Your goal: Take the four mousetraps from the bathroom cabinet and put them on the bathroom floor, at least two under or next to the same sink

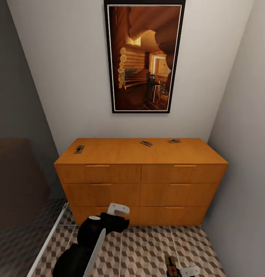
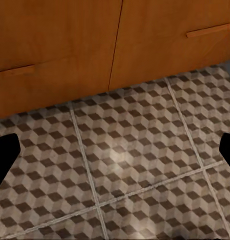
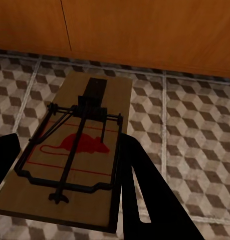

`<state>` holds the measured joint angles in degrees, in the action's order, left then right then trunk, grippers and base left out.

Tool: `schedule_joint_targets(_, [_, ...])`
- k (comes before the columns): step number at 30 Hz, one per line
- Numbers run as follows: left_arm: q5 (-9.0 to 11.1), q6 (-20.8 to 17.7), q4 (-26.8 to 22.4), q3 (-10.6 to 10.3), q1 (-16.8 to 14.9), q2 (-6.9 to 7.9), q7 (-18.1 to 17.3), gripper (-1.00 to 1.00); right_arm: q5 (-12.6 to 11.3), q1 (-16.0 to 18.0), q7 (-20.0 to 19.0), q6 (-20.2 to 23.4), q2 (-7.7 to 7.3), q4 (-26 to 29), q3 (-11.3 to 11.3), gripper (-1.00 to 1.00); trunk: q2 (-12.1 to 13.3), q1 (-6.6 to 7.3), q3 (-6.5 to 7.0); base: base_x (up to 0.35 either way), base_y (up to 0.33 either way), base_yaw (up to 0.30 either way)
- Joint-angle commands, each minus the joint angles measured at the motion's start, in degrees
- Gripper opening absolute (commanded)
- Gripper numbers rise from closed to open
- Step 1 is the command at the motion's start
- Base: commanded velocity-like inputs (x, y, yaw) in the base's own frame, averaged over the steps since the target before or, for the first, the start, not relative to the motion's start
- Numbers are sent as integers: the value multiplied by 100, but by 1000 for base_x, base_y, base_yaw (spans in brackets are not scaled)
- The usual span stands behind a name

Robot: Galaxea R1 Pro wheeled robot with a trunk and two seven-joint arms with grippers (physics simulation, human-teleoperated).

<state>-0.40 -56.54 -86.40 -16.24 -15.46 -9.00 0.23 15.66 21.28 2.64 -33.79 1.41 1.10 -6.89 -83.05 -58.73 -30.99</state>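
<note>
**One trap carried low, three left on the cabinet**

A mousetrap [image 3: 77, 150] was gripped between the fingers of the right hand [image 3: 64, 200], above the bathroom floor [image 3: 195, 130]. The left hand [image 2: 115, 155] was spread open and empty. Three mousetraps [image 1: 146, 143] lay on the cabinet [image 1: 140, 184]. The held trap would best be lowered flat before release, near the sink.

Home interior: orange-wood cabinet [image 1: 140, 181], framed picture [image 1: 144, 57] on plaster wall, cube-patterned tile floor [image 1: 148, 246].
</note>
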Motion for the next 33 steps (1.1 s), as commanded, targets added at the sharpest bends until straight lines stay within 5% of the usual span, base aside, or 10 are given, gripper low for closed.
schedule_joint_targets(1, [-2, -43, -13, -4, -63, -2, 3, 100, 60, 5, 26, -15, 3, -5, -41, -100, -3, 0, -6, 0, 0, 0])
schedule_joint_targets(9, [92, -138, 57, -78, -1149, -61, 4, 100, 60, 4, 26, -14, 20, -5, -41, -100, -3, 0, -6, 0, 0, 0])
schedule_joint_targets(13, [261, -158, 517, -100, -1830, -72, 4, 100, 60, 4, 26, -14, 18, -3, -41, -100, -3, 0, -6, 0, 0, 0])
schedule_joint_targets(16, [593, -162, 1115, -106, -2526, -75, 4, 100, 63, 2, 26, -14, 23, -3, -41, -100, -3, 0, -6, 0, 0, 0])
schedule_joint_targets(21, [773, -164, 1788, -113, -3391, -76, 2, 100, 67, 2, 26, -14, 19, 5, -44, -100, -3, 0, -6, 0, 0, 0])
schedule_joint_targets(33, [1094, -162, 2752, -116, -4636, -81, -4, 100, 69, 3, 27, -21, 17, 18, -49, -100, -3, 0, -6, 0, 0, 0])
